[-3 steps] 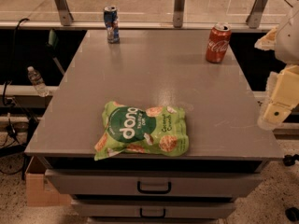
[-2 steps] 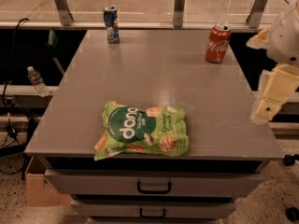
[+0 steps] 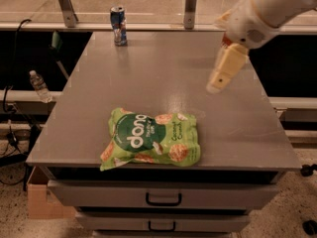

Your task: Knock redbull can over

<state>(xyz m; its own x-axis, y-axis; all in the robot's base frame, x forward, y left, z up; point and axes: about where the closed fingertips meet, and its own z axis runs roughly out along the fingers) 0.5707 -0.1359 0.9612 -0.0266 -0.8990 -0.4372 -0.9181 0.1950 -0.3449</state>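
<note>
Slim blue-and-silver redbull can (image 3: 118,26) upright, far-left of grey metal table (image 3: 163,68); cream gripper (image 3: 214,87) hovers mid-right, well apart, open or closed can't tell

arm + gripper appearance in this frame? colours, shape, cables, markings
The arm is a bulky, rounded white shell with a small grey round patch near the wrist. The gripper, above the right half of the table, is pale cream-yellow, elongated, and tapers to a rounded whitish tip. No cables or markings are visible.
</note>
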